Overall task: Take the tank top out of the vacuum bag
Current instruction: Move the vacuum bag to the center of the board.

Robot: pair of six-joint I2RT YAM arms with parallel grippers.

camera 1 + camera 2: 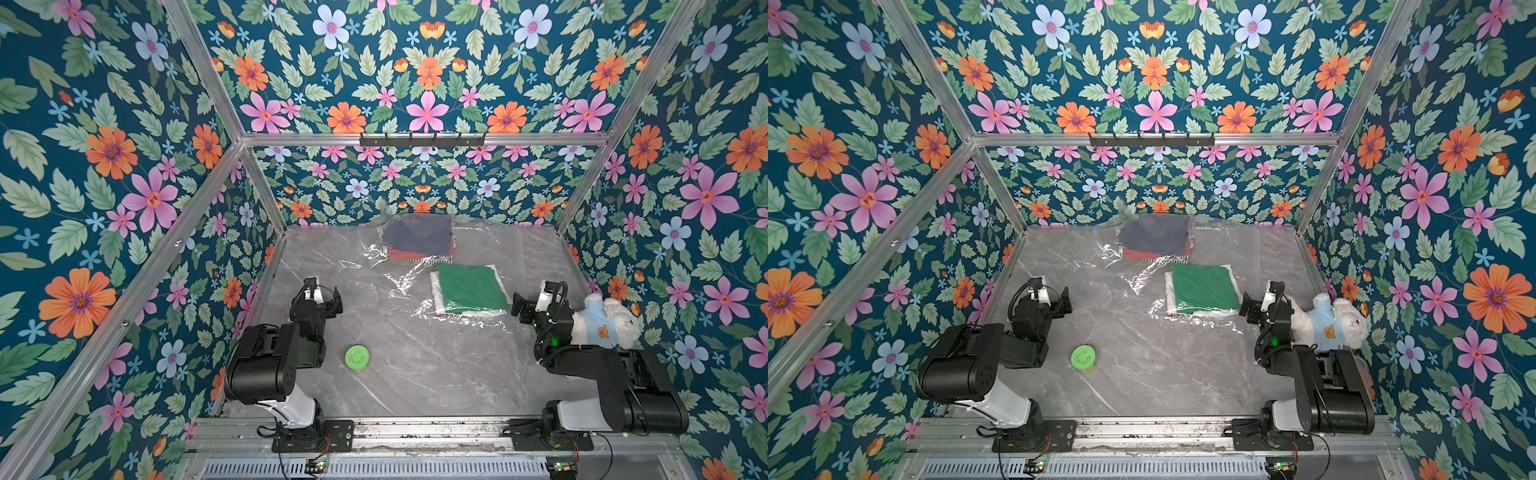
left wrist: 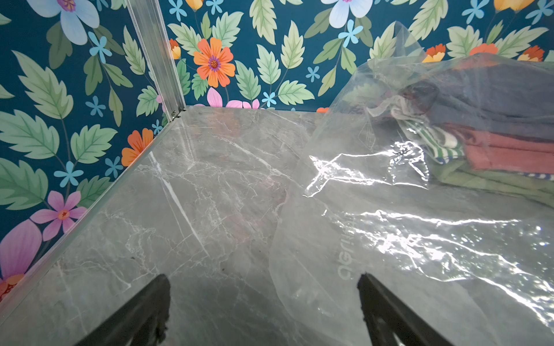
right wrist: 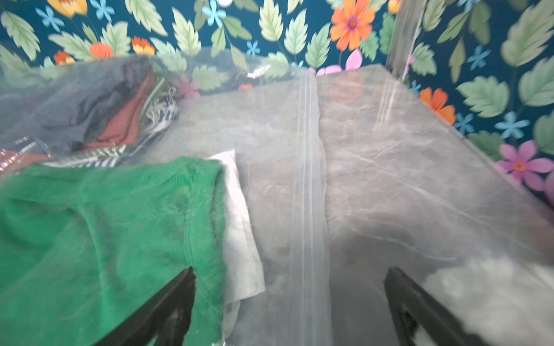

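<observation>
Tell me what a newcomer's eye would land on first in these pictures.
Loud floral wallpaper covers every wall. On the grey marble table, the glaring vacuum bag spreads across the back, a bright green folded garment and a stack of darker clothes showing through its plastic. A white plush bear in a blue shirt lies by the right arm; a green-lidded jar stands near the left arm.

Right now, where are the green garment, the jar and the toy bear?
green garment [image 1: 471, 289], in a top view, its middle
jar [image 1: 357, 356], in a top view, its green lid
toy bear [image 1: 594, 322], in a top view, its blue shirt
</observation>
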